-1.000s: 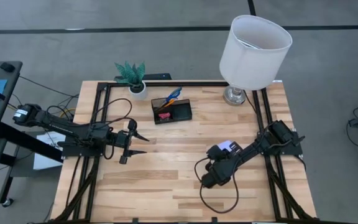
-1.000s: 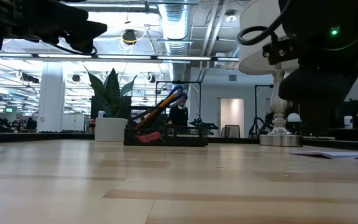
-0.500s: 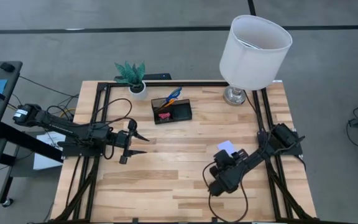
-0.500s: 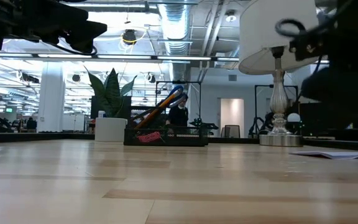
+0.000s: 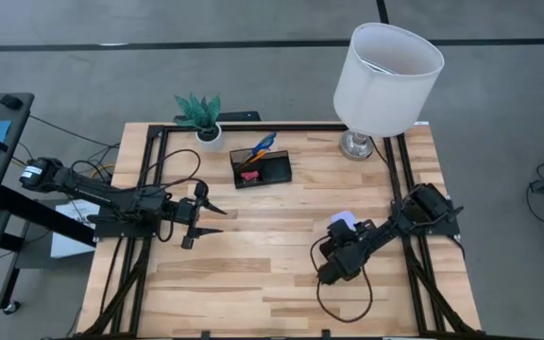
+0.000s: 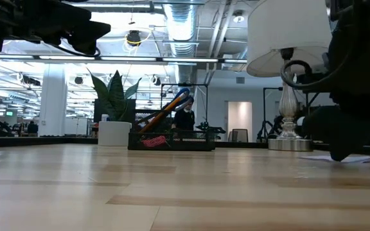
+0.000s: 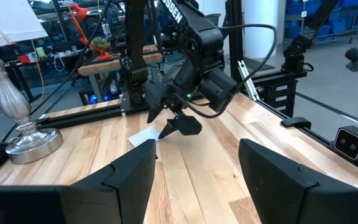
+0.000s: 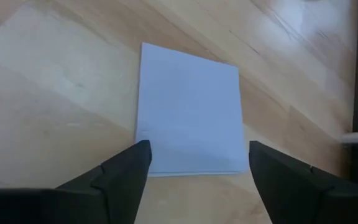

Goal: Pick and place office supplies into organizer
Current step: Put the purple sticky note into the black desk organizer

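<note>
**Organizer** (image 5: 261, 168): black, rectangular, standing toward the far edge of the wooden table (image 5: 253, 274), between the potted plant (image 5: 201, 116) and the lamp (image 5: 385, 71). Its taller cup section is holding the blue-handled scissors (image 5: 263, 144) and an orange pencil (image 5: 250, 155), both leaning out at a slant. Something pink is lying in the lower tray section; what it is cannot be told. In the low view the organizer (image 6: 171, 141) is showing the blue handle and orange stick rising above its rim.

**Note pad** (image 8: 189, 110): pale blue, square, lying flat on the table on the right side, outside the organizer and well apart from it. In the high view only a corner of it (image 5: 342, 219) is showing past the arm.

**Right gripper** (image 8: 197, 163): hanging just above the near edge of the pad, fingers spread to either side of it, gripping nothing. Seen from the left wrist, it (image 7: 176, 127) is pointing down at the pad (image 7: 143, 136).

**Left gripper** (image 5: 217, 217): waiting over the table's left part, fingers spread wide, carrying nothing.
</note>
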